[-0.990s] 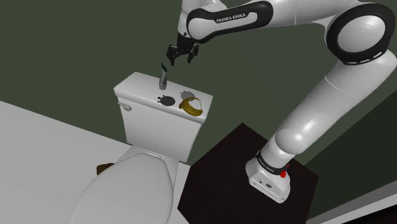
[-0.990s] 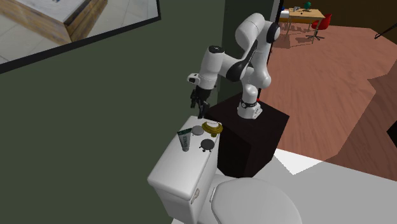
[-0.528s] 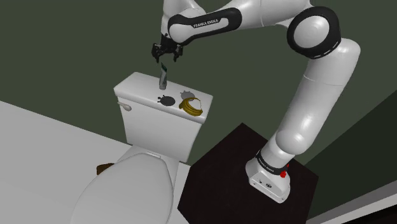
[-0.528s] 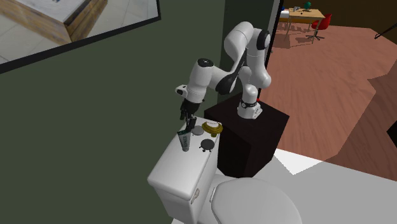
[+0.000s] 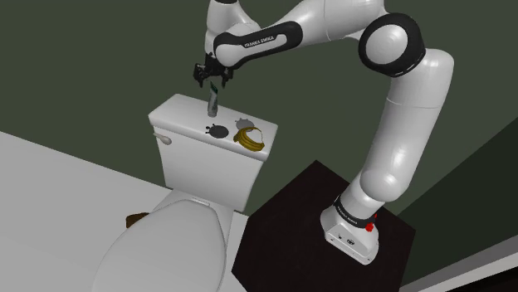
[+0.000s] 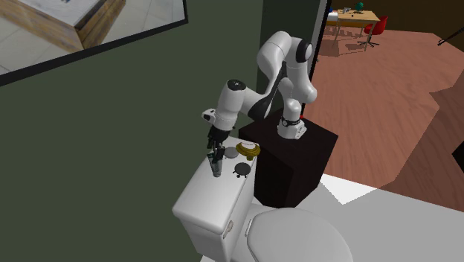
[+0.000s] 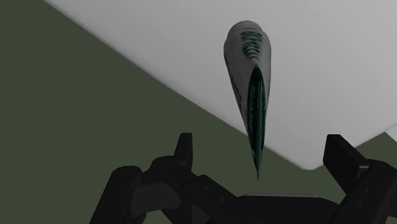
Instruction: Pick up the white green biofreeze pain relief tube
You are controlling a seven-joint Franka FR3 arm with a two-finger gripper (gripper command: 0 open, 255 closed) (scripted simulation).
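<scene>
The gripper (image 5: 211, 80) has come down around the top of the upright tube (image 5: 212, 103), fingers (image 7: 184, 151) wide apart and not yet touching it.

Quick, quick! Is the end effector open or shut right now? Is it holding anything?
End effector: open, holding nothing. The upright tube stands between its fingers, touching neither.
</scene>
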